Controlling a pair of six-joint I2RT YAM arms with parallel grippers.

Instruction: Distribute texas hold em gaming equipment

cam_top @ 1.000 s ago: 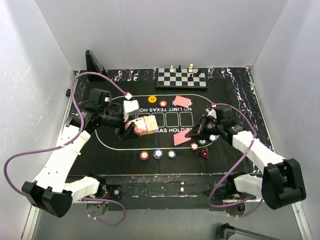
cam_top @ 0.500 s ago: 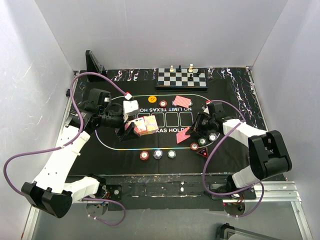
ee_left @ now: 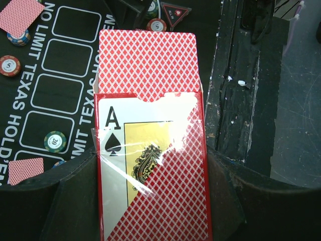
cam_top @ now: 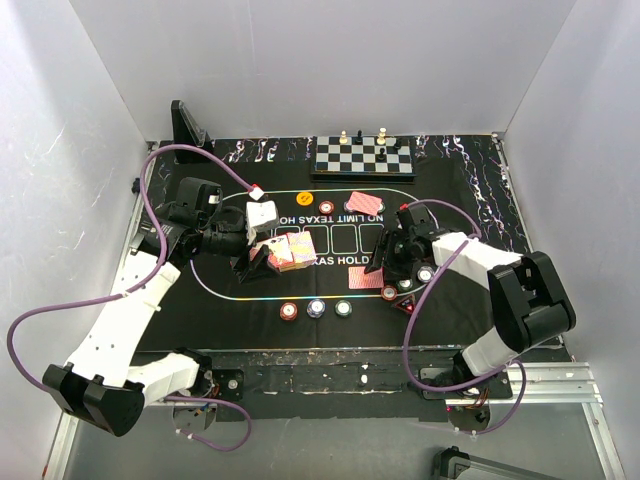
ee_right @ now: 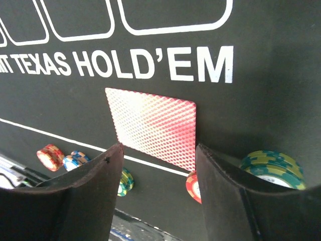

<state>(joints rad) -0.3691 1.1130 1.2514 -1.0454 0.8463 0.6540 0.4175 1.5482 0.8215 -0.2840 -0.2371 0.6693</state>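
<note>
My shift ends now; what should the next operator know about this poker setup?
Left gripper: shut on the card box, cards poking out.
Right gripper: open over a face-down card flat on the mat.
Done: another card at the far side; chips in three groups; triangular marker near the right arm.
To do: likely more cards to deal.

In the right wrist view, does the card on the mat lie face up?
No, the card lies flat on the mat with its red patterned back upward.
</note>
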